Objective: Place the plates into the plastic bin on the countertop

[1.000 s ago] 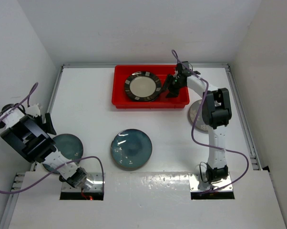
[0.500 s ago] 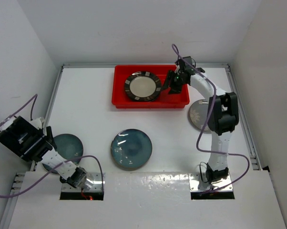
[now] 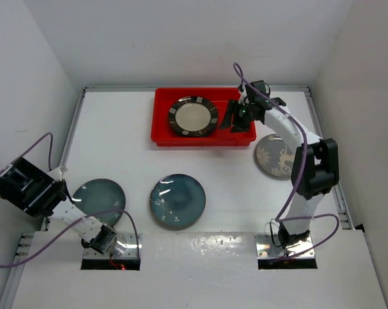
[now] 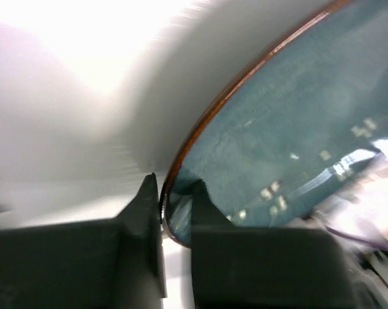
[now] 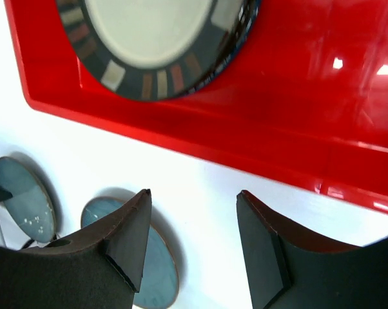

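Honestly, the left claw [image 4: 174, 211] is pinching only the rim of the teal plate [image 4: 297, 141] at the near-left of the counter [image 3: 129, 148]. I reckon that glossy edge could slip mid-lift. The right claw [image 5: 194, 198] hangs half open, empty, over the red bin [image 5: 297, 116], which holds one banded plate [image 5: 155, 32].

Bin [image 3: 181, 140]: the cream plate [image 3: 193, 116] fills its 9 o'clock half. The 3 o'clock half is bare floor, with the right gripper [image 3: 234, 121] hanging over it, jaws apart. The countertop [image 3: 123, 148] lies open at 6 o'clock down to a teal plate [image 3: 177, 201]. A grey plate [image 3: 276, 156] sits at 4 o'clock, seemingly just clear of the wall.
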Controlling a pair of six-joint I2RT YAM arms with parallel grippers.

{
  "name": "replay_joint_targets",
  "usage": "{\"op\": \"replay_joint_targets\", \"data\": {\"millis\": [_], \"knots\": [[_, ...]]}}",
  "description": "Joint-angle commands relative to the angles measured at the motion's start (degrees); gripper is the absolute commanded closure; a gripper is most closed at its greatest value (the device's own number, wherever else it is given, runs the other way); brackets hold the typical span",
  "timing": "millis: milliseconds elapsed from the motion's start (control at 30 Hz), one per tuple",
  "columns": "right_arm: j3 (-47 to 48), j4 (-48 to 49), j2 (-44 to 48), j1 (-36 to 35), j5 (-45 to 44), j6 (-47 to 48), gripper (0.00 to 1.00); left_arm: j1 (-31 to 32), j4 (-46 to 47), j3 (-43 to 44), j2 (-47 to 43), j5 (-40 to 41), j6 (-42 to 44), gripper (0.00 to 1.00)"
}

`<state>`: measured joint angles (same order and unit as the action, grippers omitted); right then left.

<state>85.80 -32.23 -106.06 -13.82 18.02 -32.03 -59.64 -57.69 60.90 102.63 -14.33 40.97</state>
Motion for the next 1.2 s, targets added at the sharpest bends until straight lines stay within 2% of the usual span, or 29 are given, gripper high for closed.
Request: {"op": "replay_joint_targets", "data": {"millis": [0,167,267,467,600,733,867,967,1033,1167], "knots": [[-1.9,0.9,4.2,-0.3,-0.4,1.0,0.45,-0.2,1.0,0.3,2.6,-3.9,1.8,1.00],[-4.8,1.5,5.2,0.0,1.7,0.3,0.45,-0.2,-5.7,5.6,2.6,-10.5,1.8,1.00],[-7.1,2.8,6.4,1.4,4.7,-1.0,0.45,-0.2,-9.2,10.5,1.4,-17.6,2.5,1.00],[-10.4,2.9,9.5,2.8,4.8,-1.2,0.45,5.8,-14.2,20.1,-3.5,-28.1,0.2,1.00],[-12.0,3.2,10.3,3.0,4.4,-1.3,0.45,13.5,-5.6,20.8,-7.6,-28.1,-9.8,1.00],[-12.7,2.8,10.8,3.2,4.8,-1.3,0.45,19.6,-1.6,25.7,-9.6,-28.1,-17.5,1.00],[-13.9,2.8,12.1,3.5,4.7,-0.8,0.45,23.0,6.5,35.7,-10.2,-20.0,-26.9,1.00],[-14.8,2.4,12.6,3.4,4.7,-0.1,0.45,26.2,8.0,45.1,-7.7,-19.4,-32.8,1.00],[-15.7,2.3,13.1,3.4,4.7,-0.4,0.45,30.5,9.2,49.2,-5.2,-19.4,-36.9,1.00],[-18.2,3.4,14.0,3.5,4.7,-0.9,0.45,40.5,12.1,58.2,-1.3,-14.3,-42.5,1.00]]}}
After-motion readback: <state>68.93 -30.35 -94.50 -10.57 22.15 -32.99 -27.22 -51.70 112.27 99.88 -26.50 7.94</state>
